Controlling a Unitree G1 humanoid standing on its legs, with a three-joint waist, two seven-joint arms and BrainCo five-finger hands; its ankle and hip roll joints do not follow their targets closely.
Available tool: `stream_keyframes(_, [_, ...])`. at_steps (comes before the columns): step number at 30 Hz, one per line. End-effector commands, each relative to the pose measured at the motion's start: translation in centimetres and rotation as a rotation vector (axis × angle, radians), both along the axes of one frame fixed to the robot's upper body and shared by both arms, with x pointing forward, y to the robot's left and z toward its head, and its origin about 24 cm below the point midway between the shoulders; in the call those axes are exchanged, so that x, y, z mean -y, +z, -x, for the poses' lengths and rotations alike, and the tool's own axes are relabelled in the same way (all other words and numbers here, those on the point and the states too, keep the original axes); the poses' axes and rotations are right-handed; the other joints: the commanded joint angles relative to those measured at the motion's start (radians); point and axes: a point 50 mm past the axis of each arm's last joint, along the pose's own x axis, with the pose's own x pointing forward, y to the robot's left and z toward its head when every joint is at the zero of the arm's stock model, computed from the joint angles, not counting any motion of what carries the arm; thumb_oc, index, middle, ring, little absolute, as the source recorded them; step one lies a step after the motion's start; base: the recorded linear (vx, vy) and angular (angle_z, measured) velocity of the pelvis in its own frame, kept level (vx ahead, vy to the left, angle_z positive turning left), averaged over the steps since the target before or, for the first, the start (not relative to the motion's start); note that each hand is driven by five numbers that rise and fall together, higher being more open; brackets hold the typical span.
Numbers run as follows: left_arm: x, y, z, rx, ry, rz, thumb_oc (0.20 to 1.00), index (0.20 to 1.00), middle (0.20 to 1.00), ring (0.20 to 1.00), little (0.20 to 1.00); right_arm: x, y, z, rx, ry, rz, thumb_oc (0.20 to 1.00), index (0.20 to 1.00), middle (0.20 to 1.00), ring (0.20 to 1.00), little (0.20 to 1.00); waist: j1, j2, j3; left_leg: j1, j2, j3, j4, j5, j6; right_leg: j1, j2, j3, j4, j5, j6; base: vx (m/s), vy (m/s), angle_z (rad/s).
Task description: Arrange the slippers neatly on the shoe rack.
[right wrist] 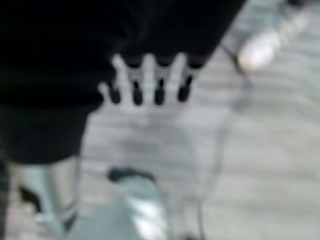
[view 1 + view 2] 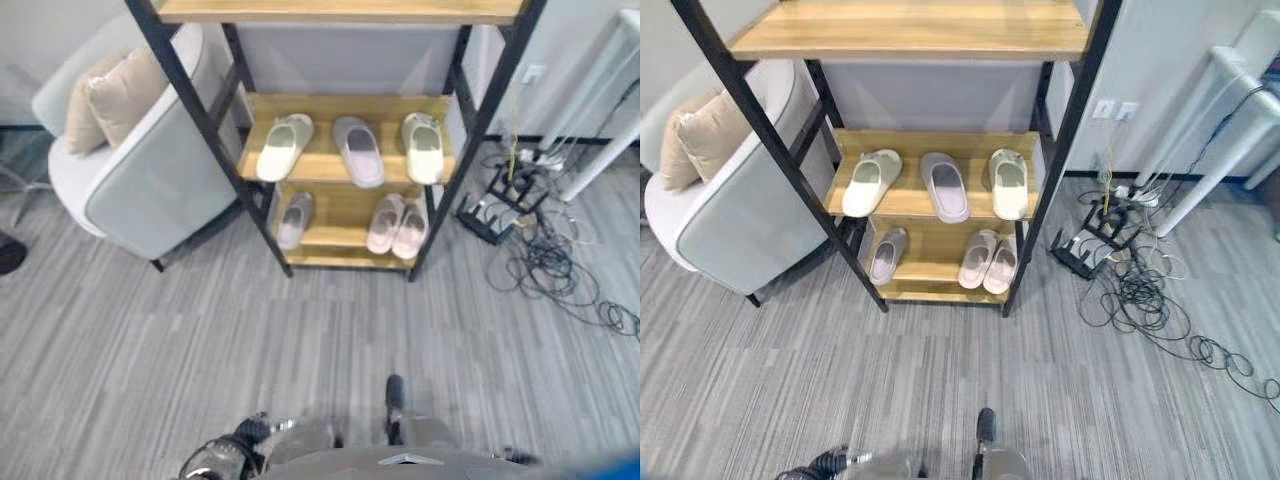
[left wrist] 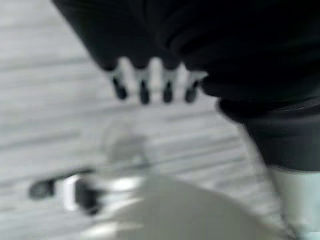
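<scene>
Six soft slippers are seen on the black metal shoe rack with light wooden shelves (image 2: 936,205), far in front of both hands and well apart from them. On the middle shelf three are laid: a pale green slipper (image 2: 871,181) toward the left hand's side, turned a bit crooked, a pale purple slipper (image 2: 944,184) in the middle, and another pale green slipper (image 2: 1009,183) toward the right hand's side. On the bottom shelf a small pale purple slipper (image 2: 888,254) is placed alone on the left hand's side, and a pair of pale pink slippers (image 2: 989,261) is set close together on the right hand's side. No slipper is seen on the grey striped floor (image 2: 940,380), so the job looks almost done. What may be left is tidying: the green pair is split by the purple one, the two purple ones are on different shelves, and the crooked one could be turned straight. The left hand (image 3: 152,80) is held low over the floor with its silver fingers hanging straight and a little apart, and nothing is held in it. The right hand (image 1: 147,82) is held the same way, fingers straight and loose, with nothing in it. Past the rack on the left hand's side a grey armchair with tan pillows (image 2: 730,200) is seen, and on the right hand's side a messy pile of black cables (image 2: 1140,290) is spread on the floor.
</scene>
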Motion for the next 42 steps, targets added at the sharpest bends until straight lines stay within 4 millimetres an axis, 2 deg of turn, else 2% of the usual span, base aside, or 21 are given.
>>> stream_keyframes(1, [-1.3, 0.3, 0.2, 0.009, -0.009, -0.042, 1.000, 1.000, 1.000, 1.000, 1.000, 0.9, 0.6, -0.8, 0.037, 0.029, 0.039, 1.000, 1.000, 1.000, 1.000, 1.000, 0.008, -0.027, 0.082, 0.101, -0.034, 0.034, -0.450, 0.097, 0.049, 0.034, -0.061, -0.020, 0.002, -0.075, 0.163, 0.34, 0.014, 0.19])
stream_keyframes(2, [-1.4, 0.2, 0.8, -0.011, -0.009, -0.047, 1.000, 1.000, 1.000, 1.000, 1.000, 0.9, 0.7, -1.1, 0.039, 0.052, 0.047, 1.000, 1.000, 1.000, 1.000, 1.000, 0.021, -0.024, 0.075, 0.104, -0.035, 0.047, -0.561, 0.073, 0.056, 0.059, -0.056, -0.024, -0.009, -0.090, 0.168, 0.45, 0.053, 0.16])
stream_keyframes(3, [-1.5, 0.0, 1.3, -0.024, -0.006, -0.051, 1.000, 1.000, 1.000, 1.000, 1.000, 0.9, 0.7, -1.2, 0.042, 0.065, 0.053, 1.000, 1.000, 1.000, 1.000, 1.000, 0.030, -0.018, 0.061, 0.100, -0.031, 0.044, -0.681, 0.095, 0.054, 0.070, -0.050, -0.029, -0.017, -0.100, 0.172, 0.37, 0.108, 0.24])
stream_keyframes(4, [-1.6, -0.1, 1.6, -0.037, -0.002, -0.054, 1.000, 1.000, 1.000, 1.000, 1.000, 0.8, 0.7, -1.3, 0.038, 0.077, 0.058, 1.000, 1.000, 1.000, 1.000, 1.000, 0.040, -0.010, 0.055, 0.104, -0.019, 0.041, -0.789, 0.141, 0.045, 0.091, -0.038, -0.035, -0.026, -0.112, 0.174, 0.39, 0.129, 0.29])
stream_keyframes(5, [-1.7, -0.1, 2.0, -0.050, -0.002, -0.061, 1.000, 1.000, 1.000, 1.000, 1.000, 0.8, 0.8, -1.7, 0.043, 0.095, 0.068, 1.000, 1.000, 1.000, 1.000, 1.000, 0.057, -0.001, 0.050, 0.077, 0.012, 0.041, -0.878, 0.218, 0.031, 0.129, -0.026, -0.047, -0.040, -0.133, 0.173, 0.28, 0.090, 0.20])
stream_keyframes(6, [-1.7, -0.1, 2.0, -0.050, -0.002, -0.061, 1.000, 1.000, 1.000, 1.000, 1.000, 0.8, 0.8, -1.7, 0.043, 0.095, 0.068, 1.000, 1.000, 1.000, 1.000, 1.000, 0.057, -0.001, 0.050, 0.077, 0.012, 0.041, -0.878, 0.218, 0.031, 0.129, -0.026, -0.047, -0.040, -0.133, 0.173, 0.27, 0.082, 0.20])
stream_keyframes(7, [-1.7, -0.2, 2.1, -0.058, -0.002, -0.061, 1.000, 1.000, 1.000, 1.000, 1.000, 0.7, 0.8, -2.0, 0.047, 0.100, 0.068, 1.000, 1.000, 1.000, 1.000, 1.000, 0.069, -0.001, 0.050, 0.084, 0.026, 0.047, -0.955, 0.249, 0.025, 0.161, -0.023, -0.050, -0.047, -0.146, 0.171, 0.49, 0.177, 0.07])
stream_keyframes(8, [-2.1, -0.7, 4.3, -0.150, 0.010, -0.072, 1.000, 1.000, 1.000, 1.000, 1.000, 0.0, 0.7, -2.6, 0.050, 0.153, 0.069, 1.000, 1.000, 1.000, 1.000, 1.000, 0.098, -0.012, 0.031, 0.097, 0.047, 0.062, -1.057, 0.295, 0.017, 0.222, -0.012, -0.056, -0.049, -0.175, 0.178, 0.60, 0.233, 0.12])
stream_keyframes(10, [-2.4, -0.9, 6.1, -0.212, 0.029, -0.087, 1.000, 1.000, 1.000, 1.000, 1.000, -0.5, 0.5, -2.5, 0.043, 0.189, 0.063, 1.000, 1.000, 1.000, 1.000, 1.000, 0.105, -0.022, 0.005, 0.126, 0.042, 0.053, -1.047, 0.308, 0.022, 0.246, -0.018, -0.042, -0.041, -0.182, 0.190, 0.44, 0.203, 0.02])
stream_keyframes(11, [-2.4, -0.9, 6.1, -0.213, 0.029, -0.087, 1.000, 1.000, 1.000, 1.000, 1.000, -0.5, 0.5, -2.5, 0.043, 0.189, 0.063, 1.000, 1.000, 1.000, 1.000, 1.000, 0.105, -0.023, 0.006, 0.128, 0.042, 0.054, -1.047, 0.307, 0.022, 0.247, -0.019, -0.041, -0.040, -0.183, 0.190, 0.36, 0.199, -0.26])
stream_keyframes(12, [-2.9, -0.9, 6.8, -0.242, 0.035, -0.100, 1.000, 1.000, 1.000, 1.000, 1.000, -1.3, 0.3, -2.3, 0.030, 0.225, 0.044, 1.000, 1.000, 1.000, 1.000, 1.000, 0.112, -0.048, -0.011, 0.128, 0.028, 0.059, -0.991, 0.281, 0.038, 0.265, -0.046, -0.035, -0.018, -0.191, 0.205, 0.29, 0.173, -0.38])
stream_keyframes(15, [-3.6, -0.7, 6.5, -0.227, 0.056, -0.110, 1.000, 1.000, 1.000, 1.000, 1.000, -2.0, 0.0, -2.2, 0.024, 0.252, 0.022, 1.000, 1.000, 1.000, 1.000, 1.000, 0.113, -0.066, -0.022, 0.147, 0.012, 0.069, -0.958, 0.246, 0.058, 0.249, -0.073, -0.026, 0.066, -0.194, 0.223, 0.23, 0.158, -0.19])
stream_keyframes(17, [-4.0, -0.4, 5.7, -0.195, 0.087, -0.108, 1.000, 1.000, 1.000, 1.000, 1.000, -2.4, -0.2, -1.9, 0.006, 0.279, 0.015, 1.000, 1.000, 1.000, 1.000, 1.000, 0.103, -0.065, -0.020, 0.174, -0.002, 0.072, -0.935, 0.214, 0.080, 0.206, -0.098, -0.030, 0.200, -0.157, 0.240, 0.16, 0.150, -0.06])
stream_keyframes(18, [-4.3, 0.0, 4.4, -0.147, 0.091, -0.116, 1.000, 1.000, 1.000, 1.000, 1.000, -3.0, -0.2, -2.4, 0.022, 0.300, 0.001, 1.000, 1.000, 1.000, 1.000, 1.000, 0.091, -0.061, -0.011, 0.213, -0.011, 0.074, -0.927, 0.186, 0.094, 0.152, -0.128, -0.044, 0.292, -0.091, 0.248, 0.27, 0.161, -0.09])
stream_keyframes(19, [-3.9, 0.0, 3.8, -0.136, 0.015, -0.133, 1.000, 1.000, 1.000, 1.000, 1.000, -3.2, -0.2, -2.4, 0.021, 0.311, 0.005, 1.000, 1.000, 1.000, 1.000, 1.000, 0.072, -0.050, -0.009, 0.253, -0.018, 0.073, -0.936, 0.167, 0.100, 0.120, -0.146, -0.052, 0.296, -0.074, 0.241, 0.29, 0.118, -0.11])
stream_keyframes(24, [-3.4, 0.1, 2.5, -0.087, -0.007, -0.120, 1.000, 1.000, 1.000, 1.000, 1.000, -3.6, -0.4, -2.3, 0.010, 0.328, -0.004, 1.000, 1.000, 1.000, 1.000, 1.000, 0.034, -0.029, 0.000, 0.293, -0.019, 0.049, -0.936, 0.137, 0.096, 0.071, -0.152, -0.026, 0.201, -0.074, 0.239, 0.16, -0.021, 0.16])
stream_keyframes(26, [-3.1, 0.2, 2.0, -0.071, -0.018, -0.111, 1.000, 1.000, 1.000, 1.000, 1.000, -4.0, -0.5, -2.3, 0.004, 0.347, -0.007, 1.000, 1.000, 1.000, 1.000, 1.000, 0.011, -0.027, 0.005, 0.311, -0.030, 0.020, -0.931, 0.123, 0.091, 0.040, -0.135, 0.062, 0.124, -0.049, 0.256, 0.18, -0.114, 0.63])
stream_keyframes(27, [-2.9, 0.1, 2.1, -0.078, -0.030, -0.110, 1.000, 1.000, 1.000, 1.000, 1.000, -4.1, -0.5, -2.1, -0.002, 0.350, -0.010, 1.000, 1.000, 1.000, 1.000, 1.000, 0.010, -0.029, 0.004, 0.313, -0.033, 0.016, -0.926, 0.117, 0.090, 0.054, -0.136, 0.073, 0.101, -0.057, 0.260, 0.15, -0.125, 0.57])
stream_keyframes(31, [-2.6, -0.2, 3.2, -0.113, -0.042, -0.111, 1.000, 1.000, 1.000, 1.000, 1.000, -4.1, -0.7, -1.6, -0.022, 0.387, 0.001, 1.000, 1.000, 1.000, 1.000, 1.000, 0.016, -0.027, -0.016, 0.324, -0.035, 0.014, -0.930, 0.110, 0.084, 0.103, -0.139, 0.055, 0.045, -0.064, 0.257, 0.09, -0.095, 0.55])
stream_keyframes(34, [-2.3, -0.7, 5.0, -0.171, -0.037, -0.104, 1.000, 1.000, 1.000, 1.000, 1.000, -4.3, -0.5, -2.2, -0.007, 0.440, 0.012, 1.000, 1.000, 1.000, 1.000, 1.000, 0.023, -0.016, -0.038, 0.345, -0.019, -0.001, -0.965, 0.122, 0.071, 0.137, -0.125, 0.034, 0.009, -0.076, 0.244, 0.11, -0.125, 0.14])
stream_keyframes(42, [-1.4, -1.1, 6.0, -0.204, -0.059, -0.091, 1.000, 1.000, 1.000, 1.000, 1.000, -5.3, -0.3, -3.2, 0.028, 0.505, 0.007, 1.000, 1.000, 1.000, 1.000, 1.000, 0.027, 0.001, -0.056, 0.383, 0.010, -0.029, -1.033, 0.154, 0.050, 0.184, -0.093, 0.007, -0.034, -0.103, 0.223, 0.07, -0.101, 0.11])
